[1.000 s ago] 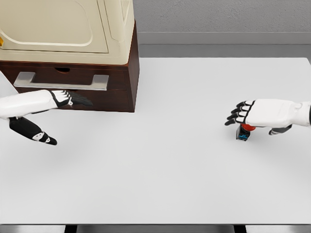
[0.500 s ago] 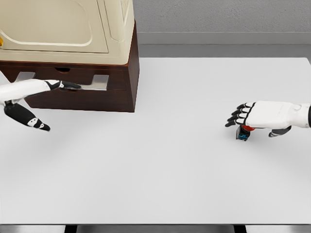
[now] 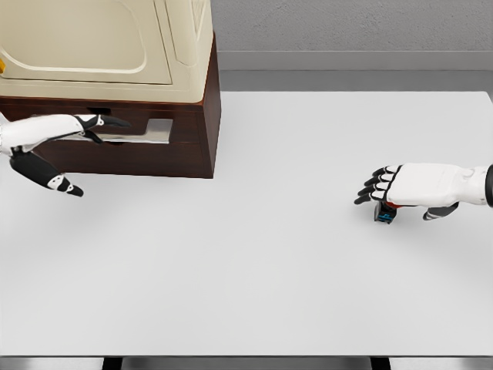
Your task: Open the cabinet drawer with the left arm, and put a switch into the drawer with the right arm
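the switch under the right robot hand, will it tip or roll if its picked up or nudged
The switch looks like a small, rigid block with a red cap and a dark blue base, so it probably won't flex. The boxy base suggests it would slide or tip rather than roll. Being small, it is likely light, and the right robot hand covering it could knock it sideways.

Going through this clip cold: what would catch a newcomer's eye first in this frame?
Probably the dark wooden cabinet at the upper left of the white table, with the left robot hand reaching across its silver drawer handle. Next, at the far right, the right robot hand hovers low over a small switch with a red top.
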